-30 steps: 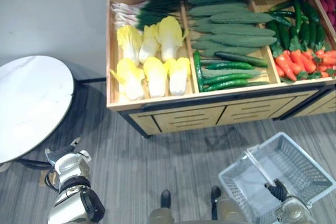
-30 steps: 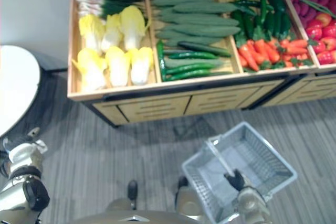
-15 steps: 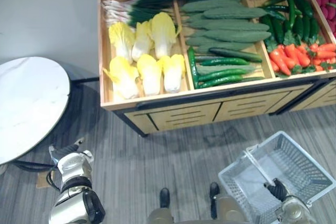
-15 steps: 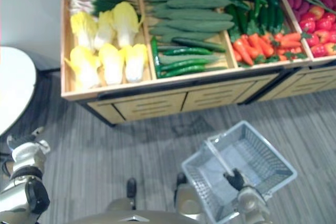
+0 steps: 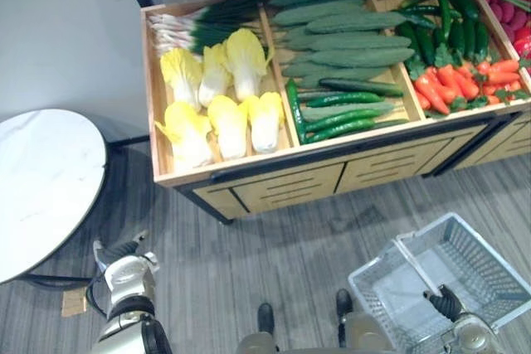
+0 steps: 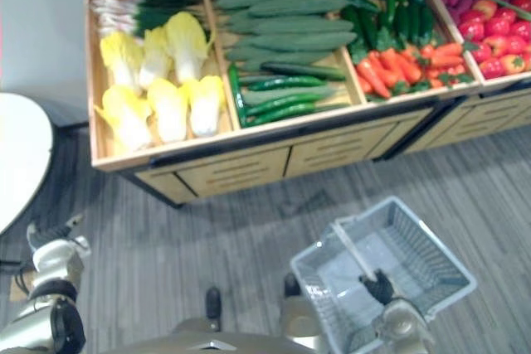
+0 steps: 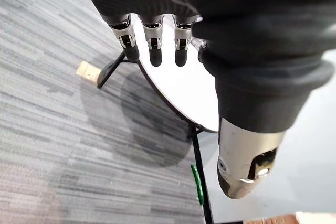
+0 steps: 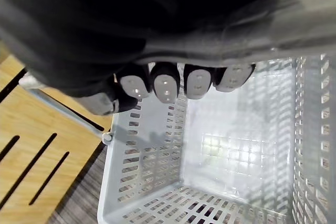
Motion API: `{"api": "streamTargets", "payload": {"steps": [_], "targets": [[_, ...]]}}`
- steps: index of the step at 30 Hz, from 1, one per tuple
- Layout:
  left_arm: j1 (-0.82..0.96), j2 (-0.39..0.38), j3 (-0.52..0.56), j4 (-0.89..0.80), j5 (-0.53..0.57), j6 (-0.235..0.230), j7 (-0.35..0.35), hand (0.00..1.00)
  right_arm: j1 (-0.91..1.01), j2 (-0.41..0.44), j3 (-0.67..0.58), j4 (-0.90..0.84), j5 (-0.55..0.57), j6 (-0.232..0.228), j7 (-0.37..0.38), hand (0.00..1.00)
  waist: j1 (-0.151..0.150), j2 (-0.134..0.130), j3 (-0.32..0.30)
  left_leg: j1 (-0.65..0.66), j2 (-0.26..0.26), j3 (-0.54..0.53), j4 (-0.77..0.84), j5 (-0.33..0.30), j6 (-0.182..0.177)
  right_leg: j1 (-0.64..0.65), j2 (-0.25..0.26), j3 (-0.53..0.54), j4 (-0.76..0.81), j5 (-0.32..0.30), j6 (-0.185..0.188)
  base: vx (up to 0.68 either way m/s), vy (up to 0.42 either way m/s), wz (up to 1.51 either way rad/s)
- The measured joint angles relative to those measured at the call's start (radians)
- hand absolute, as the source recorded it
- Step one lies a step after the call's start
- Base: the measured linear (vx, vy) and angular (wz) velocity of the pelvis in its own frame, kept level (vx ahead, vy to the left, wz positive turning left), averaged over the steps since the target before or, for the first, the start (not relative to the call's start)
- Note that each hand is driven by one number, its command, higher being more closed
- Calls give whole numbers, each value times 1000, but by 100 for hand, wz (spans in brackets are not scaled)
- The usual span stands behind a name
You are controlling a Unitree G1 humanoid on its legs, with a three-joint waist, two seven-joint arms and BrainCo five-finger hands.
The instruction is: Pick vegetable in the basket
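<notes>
A wooden produce stand [image 5: 274, 176] holds yellow cabbages [image 5: 224, 113], green onions [image 5: 207, 26], cucumbers [image 5: 348, 39], dark green peppers [image 5: 456, 31] and red-orange carrots [image 5: 452, 84]. A grey plastic basket [image 5: 498, 275] hangs low on my right, in front of the stand, and it is empty inside [image 8: 226, 145]. My right hand [image 5: 445, 303] is shut on the basket's handle [image 5: 413, 261], fingers [image 8: 168, 85] curled round the bar. My left hand [image 5: 124, 269] hangs low on the left with straight fingers [image 7: 152, 51], holding nothing, well short of the stand.
A round white table [image 5: 41, 180] on dark legs stands at the left, close to my left hand. More red produce [image 6: 489, 31] fills a bin at the far right. Grey striped floor [image 5: 290, 246] lies between me and the stand.
The whole picture has shifted, so the camera has moved; the stand now sits further left in view. My left hand has turned and moved a little right in view, the right still on the basket handle.
</notes>
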Motion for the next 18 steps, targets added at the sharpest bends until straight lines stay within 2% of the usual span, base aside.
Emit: {"api": "streamTargets", "payload": {"steps": [3, 6, 12, 15, 18], "targets": [[35, -27, -21, -35, 0, -23, -15, 0, -9, 8, -14, 9, 63, 0, 4, 100, 4, -11, -7, 18, 5, 12, 0, 0, 0, 17, 1, 5, -8, 8, -5, -15, 6, -10], [62, -39, -54, -86, 1, -62, -16, 0, -22, 13, -12, 11, 135, -3, 12, 100, 26, -22, -14, 25, 15, 52, 0, 0, 0, 24, 12, 23, -32, 34, -9, -59, -2, -19], [76, -51, -88, -95, 1, -79, -13, 0, -20, 20, -13, 10, 151, -7, 11, 100, 23, -23, -16, 28, 21, 58, 0, -3, 5, 21, 11, 18, -5, 28, -15, -82, -13, -2], [88, -55, -86, -96, 1, -79, -11, 0, -15, 30, -15, 5, 162, -7, 1, 100, 21, -24, -16, 24, 28, 74, 15, -16, 2, -13, 15, 16, 77, -21, -19, -37, -49, 4], [116, -87, -50, -113, 0, -79, -6, 0, 9, 28, -15, 4, 168, -7, 0, 100, 24, -22, -16, -13, 49, 78, 177, -118, 11, -29, 20, 17, 193, -99, -34, 24, -86, 2]]}}
